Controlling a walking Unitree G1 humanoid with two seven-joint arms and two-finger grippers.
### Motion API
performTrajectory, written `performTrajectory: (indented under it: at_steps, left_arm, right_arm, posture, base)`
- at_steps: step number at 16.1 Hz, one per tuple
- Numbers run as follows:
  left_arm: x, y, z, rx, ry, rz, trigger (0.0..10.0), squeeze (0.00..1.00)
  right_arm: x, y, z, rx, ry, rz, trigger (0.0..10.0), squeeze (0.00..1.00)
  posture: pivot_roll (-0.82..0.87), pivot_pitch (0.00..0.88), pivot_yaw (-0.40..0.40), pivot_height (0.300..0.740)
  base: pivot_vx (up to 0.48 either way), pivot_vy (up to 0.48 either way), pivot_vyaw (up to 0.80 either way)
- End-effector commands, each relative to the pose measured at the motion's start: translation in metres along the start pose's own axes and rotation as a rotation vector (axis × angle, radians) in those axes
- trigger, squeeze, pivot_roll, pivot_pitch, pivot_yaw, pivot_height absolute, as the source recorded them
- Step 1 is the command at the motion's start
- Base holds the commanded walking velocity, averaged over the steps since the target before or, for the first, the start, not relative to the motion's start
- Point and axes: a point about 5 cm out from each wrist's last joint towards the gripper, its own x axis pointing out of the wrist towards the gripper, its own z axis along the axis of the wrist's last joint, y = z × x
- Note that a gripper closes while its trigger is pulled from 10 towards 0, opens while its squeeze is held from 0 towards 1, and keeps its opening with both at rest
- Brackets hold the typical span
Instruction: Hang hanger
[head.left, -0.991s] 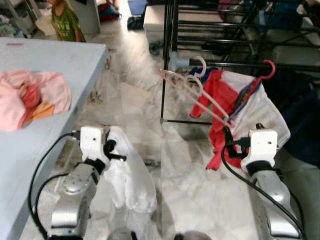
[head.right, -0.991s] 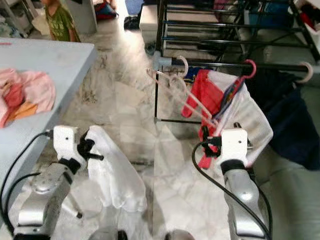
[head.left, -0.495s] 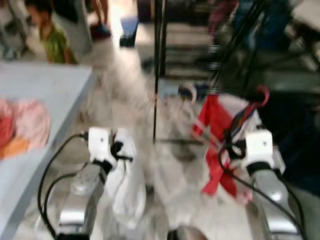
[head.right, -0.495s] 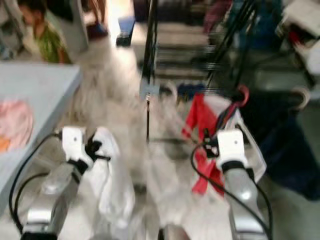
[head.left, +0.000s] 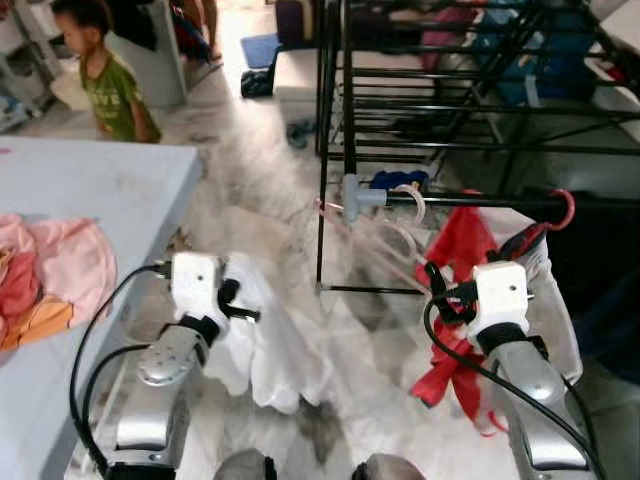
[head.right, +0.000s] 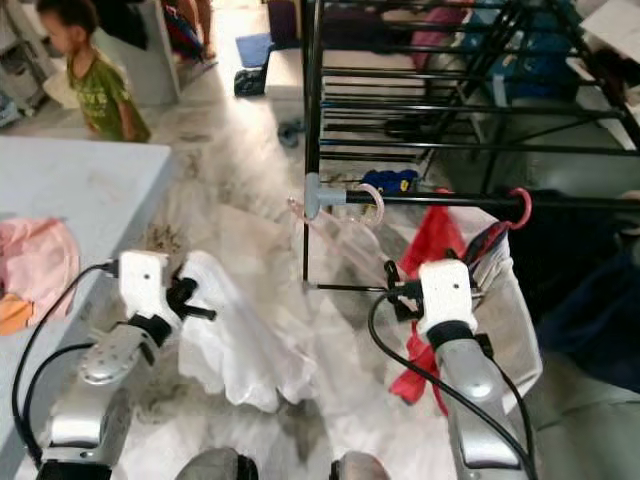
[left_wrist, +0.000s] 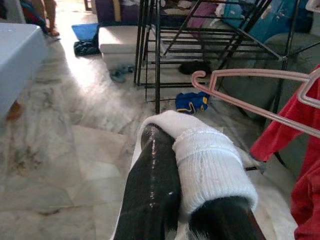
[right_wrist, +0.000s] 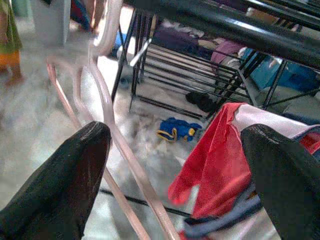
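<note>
A pale pink hanger (head.left: 372, 250) slants down from the black rack rail (head.left: 470, 202), its hook (head.left: 412, 203) over the rail beside the grey end cap. My right gripper (right_wrist: 172, 132) is open just under the rail. The hanger's arm (right_wrist: 107, 125) runs between its fingers, close to one black finger (right_wrist: 60, 190). A red garment (head.left: 455, 240) and a white one hang on a red hanger (head.left: 566, 208) right behind it. My left gripper (head.left: 240, 305) is to the left, shut on a white garment (head.left: 265, 345) that droops toward the floor.
A grey table (head.left: 100, 190) with pink clothes (head.left: 50, 270) stands at the left. A child (head.left: 110, 90) stands beyond it. The black rack's lower bars (head.left: 450, 100) fill the back right, with a blue cloth (head.left: 398, 180) on the marble floor beneath.
The camera has tilted up through a blurred frame. My right gripper now sits closer under the rail beside the hanger. The left gripper still holds the white garment.
</note>
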Motion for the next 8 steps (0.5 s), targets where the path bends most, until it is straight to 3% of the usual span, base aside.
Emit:
performTrajectory:
  at_steps: [1,3,8]
  left_arm:
    - [0.002,0.004,0.007,0.023,-0.025,0.01,10.0,0.0]
    - [0.003,0.003,0.007,0.024,-0.026,0.01,10.0,0.0]
    - [0.003,0.0,0.007,0.028,-0.017,0.003,10.0,0.0]
  right_arm:
    - [0.002,0.002,-0.007,-0.056,0.033,0.027,10.0,0.0]
    - [0.004,0.003,-0.011,0.006,0.074,0.043,10.0,0.0]
    - [0.026,0.002,-0.012,-0.112,0.084,0.263,10.0,0.0]
  posture:
    - [-0.02,0.038,-0.022,0.74]
    - [-0.02,0.039,-0.021,0.74]
    - [0.0,0.055,-0.024,0.74]
  base:
    - [0.0,0.0,0.0]
    - [0.0,0.0,0.0]
    - [0.0,0.0,0.0]
